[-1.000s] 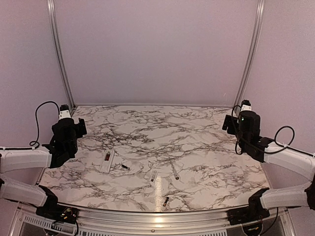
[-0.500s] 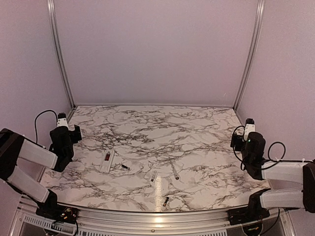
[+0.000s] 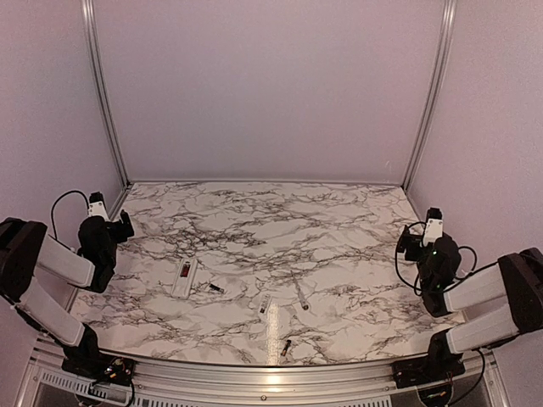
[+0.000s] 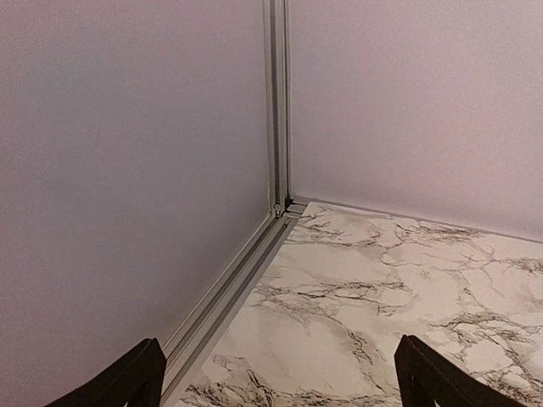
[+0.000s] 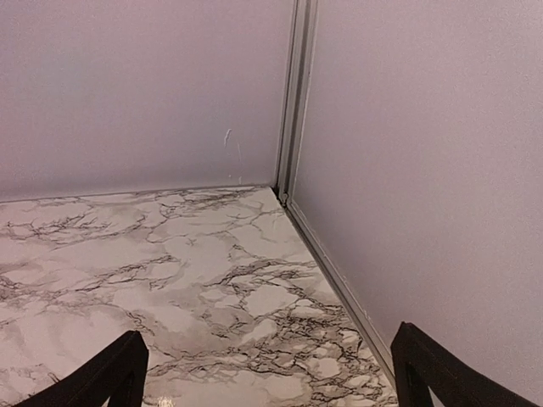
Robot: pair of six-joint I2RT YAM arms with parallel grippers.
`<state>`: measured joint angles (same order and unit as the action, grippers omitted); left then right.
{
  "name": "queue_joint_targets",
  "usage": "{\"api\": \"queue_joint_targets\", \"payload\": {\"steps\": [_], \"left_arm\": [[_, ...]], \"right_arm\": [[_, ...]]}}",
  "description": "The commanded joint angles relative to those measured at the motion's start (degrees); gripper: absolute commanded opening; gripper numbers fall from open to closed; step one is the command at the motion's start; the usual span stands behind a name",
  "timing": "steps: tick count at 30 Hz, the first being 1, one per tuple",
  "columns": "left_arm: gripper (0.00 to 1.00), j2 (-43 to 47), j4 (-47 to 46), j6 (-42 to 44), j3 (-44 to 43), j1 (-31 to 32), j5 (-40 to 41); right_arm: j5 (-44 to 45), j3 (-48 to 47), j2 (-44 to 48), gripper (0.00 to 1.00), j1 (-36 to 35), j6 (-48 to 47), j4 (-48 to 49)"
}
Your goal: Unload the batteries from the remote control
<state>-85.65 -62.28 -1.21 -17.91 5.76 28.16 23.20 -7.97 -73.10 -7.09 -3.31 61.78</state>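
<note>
The white remote control (image 3: 185, 277) lies on the marble table at the front left, its dark-reddish recess facing up. One tiny dark battery (image 3: 216, 288) lies just right of it. A second battery (image 3: 286, 347) lies near the front edge. My left gripper (image 3: 123, 225) is at the table's left edge, well left of the remote; in the left wrist view it (image 4: 280, 392) is open and empty and faces the back left corner. My right gripper (image 3: 410, 243) is at the right edge; in the right wrist view it (image 5: 271, 388) is open and empty.
A short white cover piece (image 3: 265, 303) and a thin grey rod (image 3: 300, 296) lie mid-front on the marble table (image 3: 280, 220). Purple walls with aluminium posts (image 3: 102, 93) close in the back and sides. The wrist views show the corners and wall rails (image 4: 246, 263).
Both arms have drawn back and sunk lower at the table's side edges, their elbows rising. The things on the table have not moved.
</note>
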Motion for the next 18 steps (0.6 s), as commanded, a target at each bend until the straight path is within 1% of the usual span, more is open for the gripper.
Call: {"api": "queue_joint_targets", "payload": {"steps": [1,3,7,9,11,13,14,15,16,18], "left_arm": [[0.99,-0.4,-0.3,-0.9,-1.0,-0.4,-4.0],[0.99,-0.2,-1.1,-0.6,-0.4,-0.5,-4.9],[0.99,0.2,-5.5,-0.1,2.3,-0.6,-6.5],[0.99,0.1,-6.2,0.1,2.5,-0.6,-7.1],[0.99,0.0,-7.0,-0.2,3.1,-1.0,-8.0],[0.99,-2.8,-14.5,0.8,5.2,-1.1,-9.2],[0.99,-1.8,-12.1,0.9,5.3,-1.0,-10.8],[0.99,-1.7,-11.5,0.9,4.9,-1.0,-11.2],[0.99,-2.3,-12.7,0.9,4.8,-1.1,-11.1],[0.99,-1.8,-10.9,0.9,4.5,-1.1,-11.0]], "right_arm": [[-6.8,1.6,-2.9,0.98,1.9,0.1,13.0],[-9.5,1.3,-4.4,0.98,2.8,-0.2,14.6],[-10.9,0.7,-9.5,0.98,2.9,-2.2,20.6],[-11.6,-0.7,-11.6,0.98,3.0,-2.2,19.6],[-12.1,-1.3,-14.6,0.98,3.1,-2.4,21.7],[-12.4,-1.1,-19.1,0.98,3.4,-2.5,27.1],[-12.7,-1.1,-19.5,0.98,3.5,-2.5,26.3],[-12.9,-1.7,-18.0,0.98,3.6,-2.0,22.8],[-13.1,-2.5,-17.9,0.98,3.8,-1.9,21.0],[-13.3,-3.7,-18.6,0.98,3.8,-2.4,20.6]]}}
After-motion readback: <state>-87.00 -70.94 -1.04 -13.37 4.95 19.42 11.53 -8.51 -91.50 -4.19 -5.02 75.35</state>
